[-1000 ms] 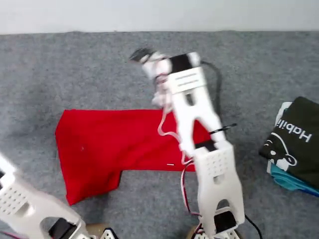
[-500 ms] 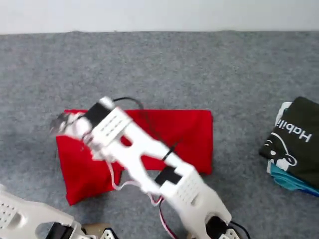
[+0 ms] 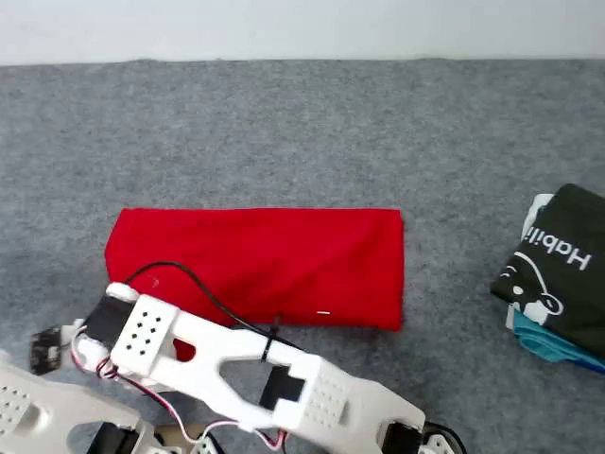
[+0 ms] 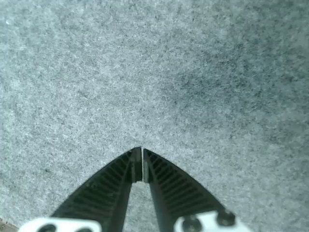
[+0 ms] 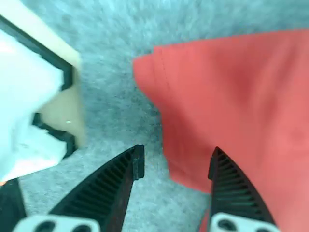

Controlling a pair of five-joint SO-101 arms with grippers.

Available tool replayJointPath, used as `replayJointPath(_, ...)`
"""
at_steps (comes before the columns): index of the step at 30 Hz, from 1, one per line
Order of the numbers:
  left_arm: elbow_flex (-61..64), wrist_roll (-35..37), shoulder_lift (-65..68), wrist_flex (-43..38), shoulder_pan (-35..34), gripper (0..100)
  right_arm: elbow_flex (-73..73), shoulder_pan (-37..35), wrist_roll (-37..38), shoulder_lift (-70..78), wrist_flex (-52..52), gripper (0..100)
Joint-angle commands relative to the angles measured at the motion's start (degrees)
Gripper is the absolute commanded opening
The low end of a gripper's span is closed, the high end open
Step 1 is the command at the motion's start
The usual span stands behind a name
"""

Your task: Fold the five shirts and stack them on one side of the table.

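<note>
A red shirt [image 3: 274, 265] lies folded into a long band in the middle of the grey table [image 3: 302, 132]. My right arm [image 3: 227, 364] stretches across the shirt's near left part and hides it. The right gripper [image 3: 47, 347] is at the near edge of the shirt's left part and low over the table. In the right wrist view the right gripper [image 5: 176, 164] is open over bare carpet at the edge of the red shirt [image 5: 241, 96], with nothing between its fingers. My left gripper [image 4: 141, 162] is shut and empty above grey carpet.
A stack of folded shirts [image 3: 558, 274], dark one on top over teal and white, sits at the right edge. The left arm [image 3: 33, 407] occupies the near left corner. Its white and tan base [image 5: 34, 111] is close beside the right gripper.
The right arm swung from beyond the shirt's far edge across it to the near left, ending at the near edge of the shirt's left part. The shirt lies unmoved.
</note>
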Motion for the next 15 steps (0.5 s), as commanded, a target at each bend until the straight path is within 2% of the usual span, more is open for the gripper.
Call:
replayJointPath(1,-0.2,-0.4,-4.0,-0.6,-0.3,1,-0.3,1.5,-0.6,1.6,-3.1,22.3)
replayJointPath(5,-0.2,-0.4,-4.2,-0.6,-0.4,1,-0.3,2.3,-0.5,4.4,-5.3,20.8)
replayJointPath(11,-0.2,-0.4,-4.0,-0.6,-0.9,1,-0.3,3.7,-0.1,5.8,-6.9,0.2)
replayJointPath(15,-0.2,-0.4,-4.1,-0.6,-1.3,1,-2.7,6.5,-0.1,5.8,-5.6,0.8)
